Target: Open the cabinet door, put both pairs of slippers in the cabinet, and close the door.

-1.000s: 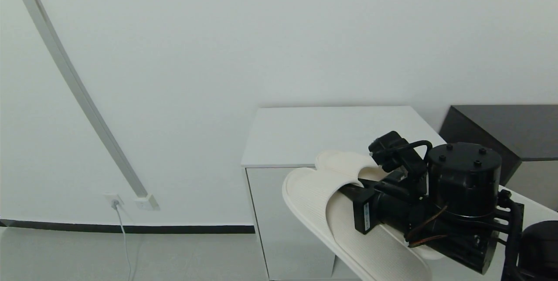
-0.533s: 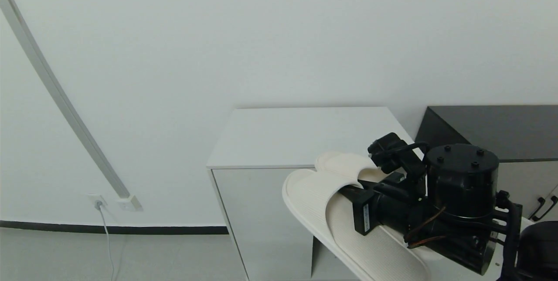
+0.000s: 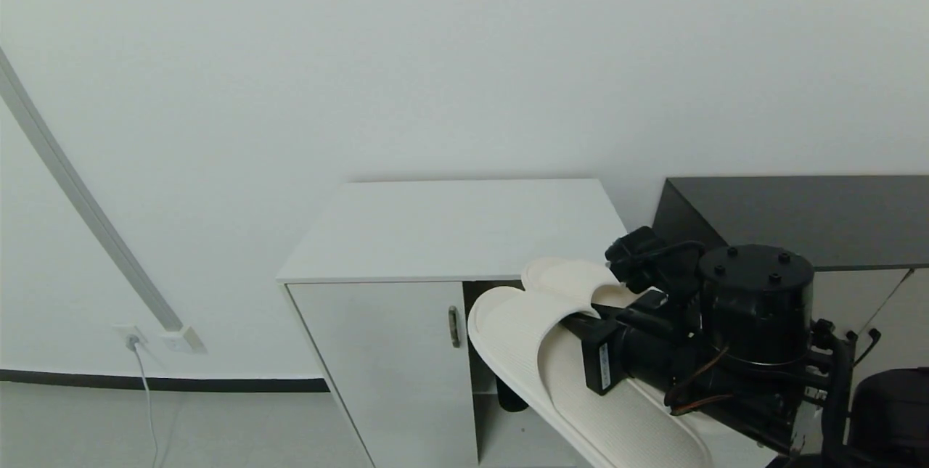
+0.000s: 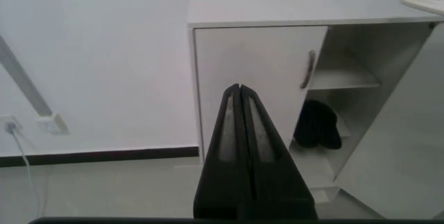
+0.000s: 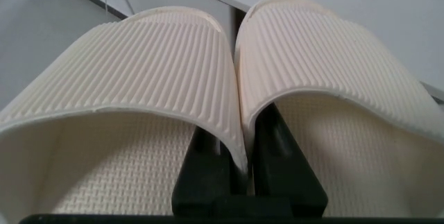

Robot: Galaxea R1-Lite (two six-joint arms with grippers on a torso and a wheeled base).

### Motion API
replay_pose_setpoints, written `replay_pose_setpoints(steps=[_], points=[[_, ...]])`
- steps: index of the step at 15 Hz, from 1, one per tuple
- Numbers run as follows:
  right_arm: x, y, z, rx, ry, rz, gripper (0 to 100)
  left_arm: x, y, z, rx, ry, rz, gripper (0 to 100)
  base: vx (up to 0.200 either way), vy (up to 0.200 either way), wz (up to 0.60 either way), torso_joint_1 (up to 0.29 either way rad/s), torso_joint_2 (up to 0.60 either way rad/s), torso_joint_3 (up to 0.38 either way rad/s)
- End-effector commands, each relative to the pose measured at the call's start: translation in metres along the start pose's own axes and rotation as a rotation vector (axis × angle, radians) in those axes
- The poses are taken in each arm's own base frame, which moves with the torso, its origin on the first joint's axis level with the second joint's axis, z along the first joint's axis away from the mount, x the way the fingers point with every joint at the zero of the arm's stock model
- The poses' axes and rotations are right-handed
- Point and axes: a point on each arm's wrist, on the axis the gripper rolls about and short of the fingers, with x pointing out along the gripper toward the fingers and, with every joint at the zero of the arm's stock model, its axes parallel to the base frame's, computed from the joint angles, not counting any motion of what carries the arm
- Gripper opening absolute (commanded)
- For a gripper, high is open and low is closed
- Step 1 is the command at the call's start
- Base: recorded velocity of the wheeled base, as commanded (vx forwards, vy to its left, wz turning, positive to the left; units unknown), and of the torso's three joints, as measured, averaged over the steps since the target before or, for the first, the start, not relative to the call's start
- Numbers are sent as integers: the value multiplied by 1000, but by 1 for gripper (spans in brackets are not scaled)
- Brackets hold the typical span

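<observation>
A pair of cream ribbed slippers (image 3: 537,330) is held side by side in front of the white cabinet (image 3: 450,228). My right gripper (image 3: 580,319) is shut on their inner edges, and its black fingers (image 5: 274,148) pinch the two slippers (image 5: 173,71) together. The cabinet's left door (image 3: 392,359) with its metal handle (image 3: 453,326) is closed. Its right door (image 4: 402,134) stands swung open. A dark pair of slippers (image 4: 318,123) lies on the lower shelf inside. My left gripper (image 4: 239,89) is shut on nothing, low and well back from the cabinet.
A dark grey cabinet (image 3: 798,214) stands right of the white one. The white wall behind carries a slanted cable duct (image 3: 80,199), a socket and a cord (image 3: 141,381). Bare grey floor lies left of the cabinet.
The head camera has swung, so the cabinet slid left in view and its open right half now shows. The right gripper keeps the slippers in the same hold.
</observation>
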Motion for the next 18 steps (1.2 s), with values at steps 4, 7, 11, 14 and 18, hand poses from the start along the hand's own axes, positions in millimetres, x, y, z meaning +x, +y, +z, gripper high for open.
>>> replay_pose_setpoints(steps=[4, 7, 11, 14, 18], points=[[1, 0, -2, -1, 7, 0, 0, 0, 0, 0, 0, 2, 0, 0, 0, 0, 0, 0, 0, 0], [2, 0, -5, -1, 18, -1, 0, 0, 0, 0, 0, 2, 0, 0, 0, 0, 0, 0, 0, 0], [1, 0, -6, -6, 21, -1, 0, 0, 0, 0, -2, 2, 0, 0, 0, 0, 0, 0, 0, 0], [3, 0, -7, -5, 26, -2, 0, 0, 0, 0, -2, 2, 0, 0, -200, 0, 0, 4, 2, 2], [2, 0, -8, -8, 24, 3, 0, 0, 0, 0, -3, 2, 0, 0, -100, 0, 0, 2, 2, 1]])
